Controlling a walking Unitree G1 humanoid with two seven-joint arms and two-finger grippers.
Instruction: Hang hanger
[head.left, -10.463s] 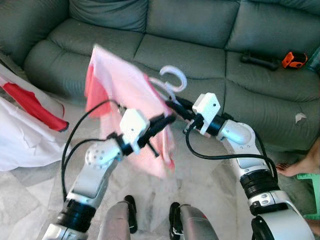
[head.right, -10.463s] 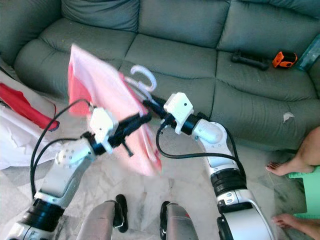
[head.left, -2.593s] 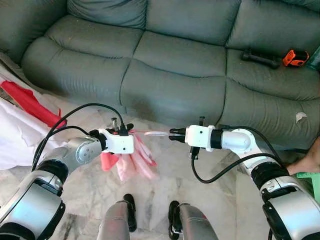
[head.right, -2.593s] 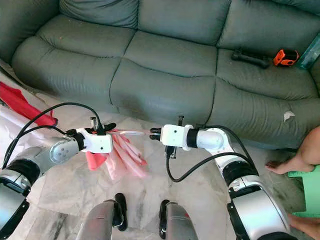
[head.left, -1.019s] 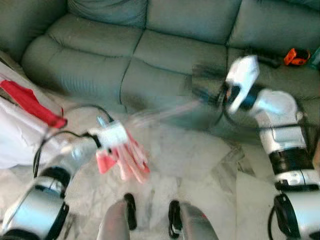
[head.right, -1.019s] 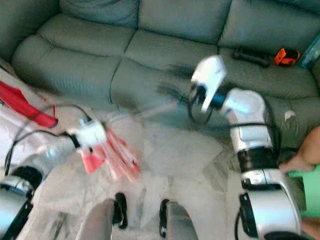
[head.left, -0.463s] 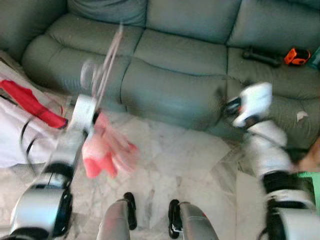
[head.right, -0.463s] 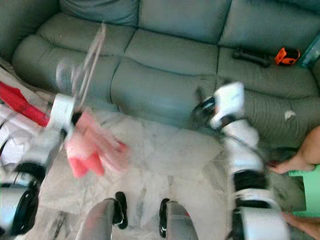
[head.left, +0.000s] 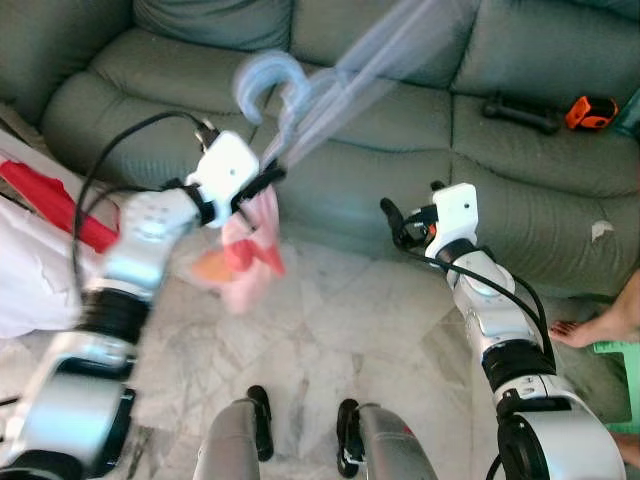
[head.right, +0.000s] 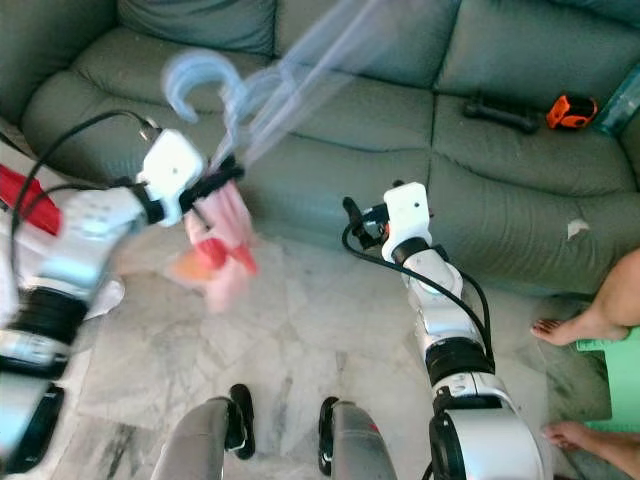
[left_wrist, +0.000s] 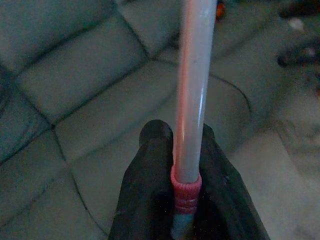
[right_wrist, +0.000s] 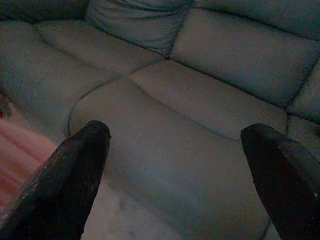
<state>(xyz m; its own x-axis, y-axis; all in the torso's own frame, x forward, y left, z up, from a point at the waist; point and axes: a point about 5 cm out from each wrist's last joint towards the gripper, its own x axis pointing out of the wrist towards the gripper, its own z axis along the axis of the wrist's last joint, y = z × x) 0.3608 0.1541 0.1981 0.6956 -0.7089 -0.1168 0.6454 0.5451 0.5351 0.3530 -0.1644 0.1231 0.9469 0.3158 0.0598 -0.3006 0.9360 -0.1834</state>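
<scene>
Grey sofa (head.left: 380, 110) behind; left gripper (left_wrist: 181, 150) fingers clamped on pale hanger (head.left: 330, 70), pink garment (head.left: 245, 250) dangling; right gripper (right_wrist: 175, 165) fingers spread wide, holding nothing

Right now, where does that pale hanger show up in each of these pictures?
Left eye view: hanger, blurred, upper middle, above the left gripper.
Right eye view: hanger, upper left of middle.
Left wrist view: its bar runs up the middle, clamped between the fingers.
Right wrist view: not in it.
Shared landmark: the grey sofa.
</scene>
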